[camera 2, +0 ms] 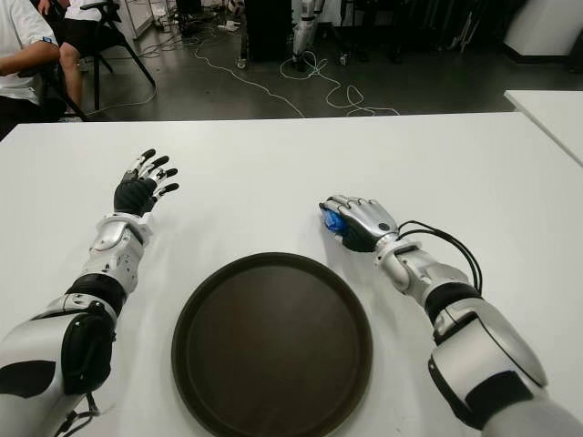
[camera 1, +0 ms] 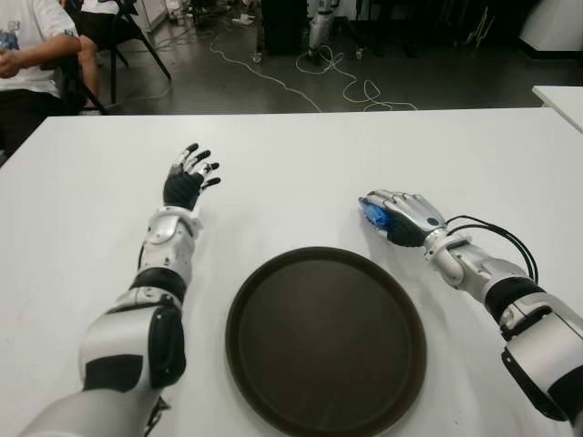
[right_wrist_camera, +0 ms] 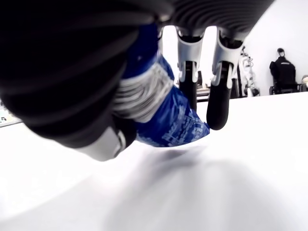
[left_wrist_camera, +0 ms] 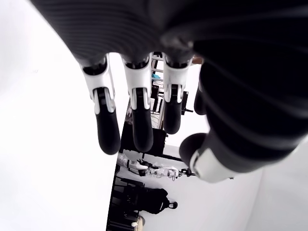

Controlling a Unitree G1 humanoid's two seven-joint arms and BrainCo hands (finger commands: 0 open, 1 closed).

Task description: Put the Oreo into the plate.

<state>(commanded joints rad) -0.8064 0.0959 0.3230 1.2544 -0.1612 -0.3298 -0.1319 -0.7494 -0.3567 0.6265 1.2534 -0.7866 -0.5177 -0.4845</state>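
Observation:
The Oreo [camera 1: 373, 215] is a small blue packet held in my right hand just above the white table [camera 1: 291, 155], just beyond the right rim of the round dark brown plate [camera 1: 326, 337]. My right hand [camera 1: 401, 217] covers it, palm down. In the right wrist view the blue packet [right_wrist_camera: 168, 115] sits under the palm, with the thumb against one side and the fingers [right_wrist_camera: 219, 103] curled down past it. The plate holds nothing. My left hand [camera 1: 189, 177] shows to the left of the plate, its fingers spread and holding nothing.
A person [camera 1: 36, 45] sits on a chair beyond the table's far left corner. Cables [camera 1: 346, 86] trail over the dark floor behind the table. Another white table's corner [camera 1: 560, 96] shows at the far right.

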